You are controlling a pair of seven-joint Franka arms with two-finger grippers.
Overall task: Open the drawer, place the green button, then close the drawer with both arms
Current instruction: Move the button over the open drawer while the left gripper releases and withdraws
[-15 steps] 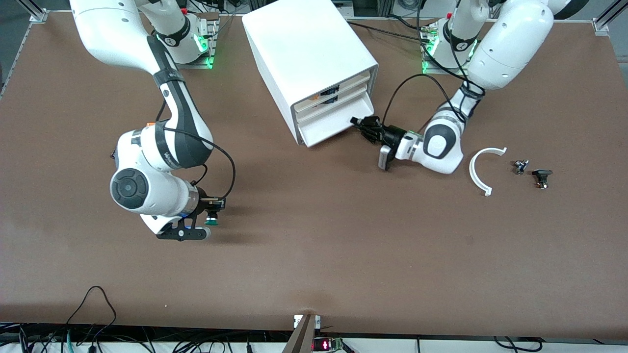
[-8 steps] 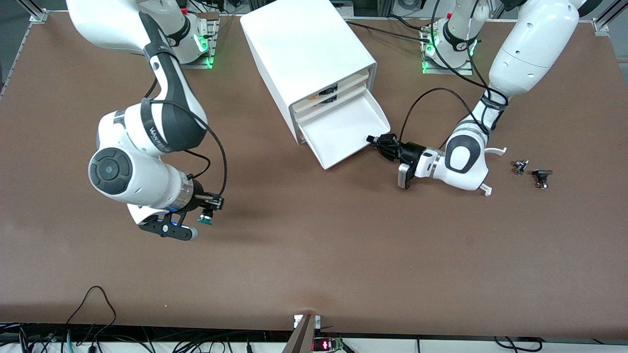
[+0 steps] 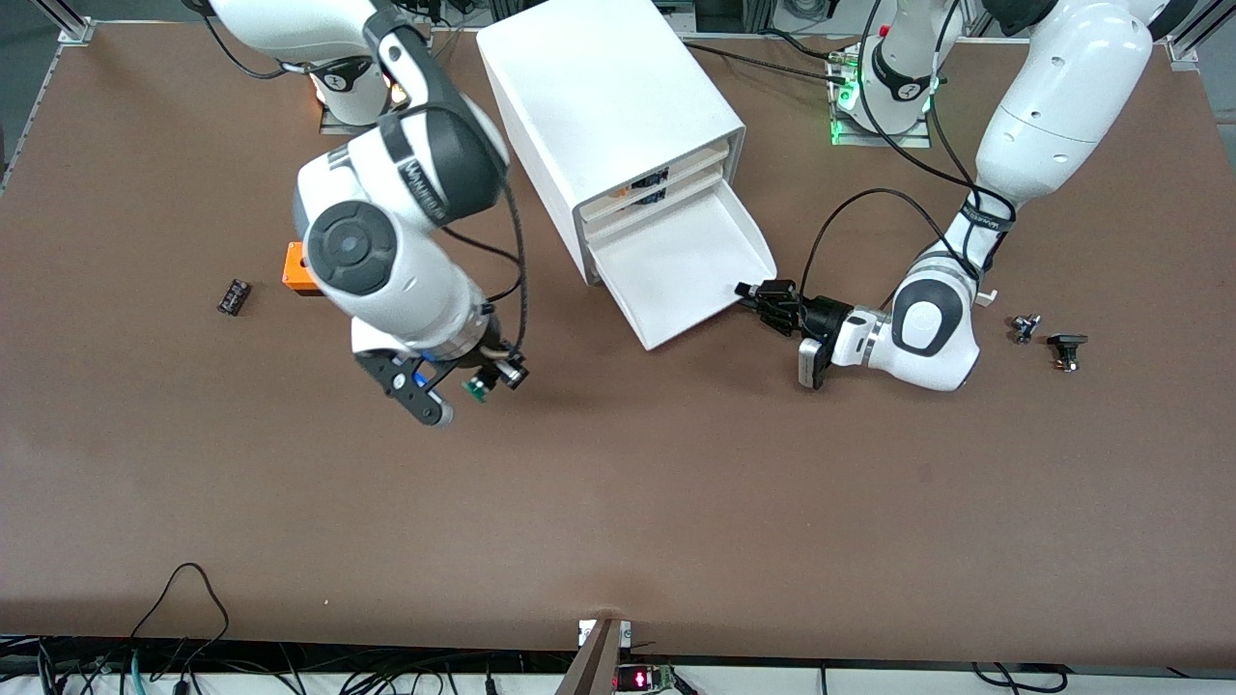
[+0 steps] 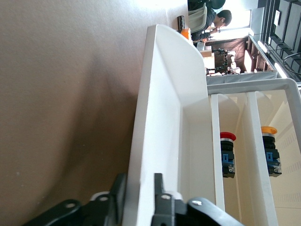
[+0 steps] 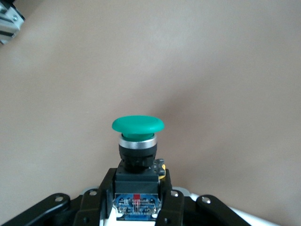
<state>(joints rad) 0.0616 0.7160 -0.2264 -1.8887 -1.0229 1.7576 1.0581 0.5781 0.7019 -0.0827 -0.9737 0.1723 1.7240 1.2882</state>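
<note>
1. Right claw is clamped on the black body of the button, whose green cap points away from the wrist.
2. It hangs over bare brown table, at about seven o'clock from the cabinet in the front view.
3. The button is up in the air in that grip, clear of the tabletop and well apart from the drawer.
4. The drawer is the cabinet's lowest one. It stands open, sticking out toward five o'clock, and its white tray shows nothing inside.
5. Left claw is low at the drawer's front corner, at about four o'clock from the cabinet, with one finger on each side of the drawer's front wall and opening to let go of it.
6. In the left wrist view, a red-capped button and a yellow-capped button sit in the two drawers above.
7. An orange cube and a small black part lie at about eight o'clock from the cabinet.
8. Two small dark parts lie at about three o'clock from the left claw.
</note>
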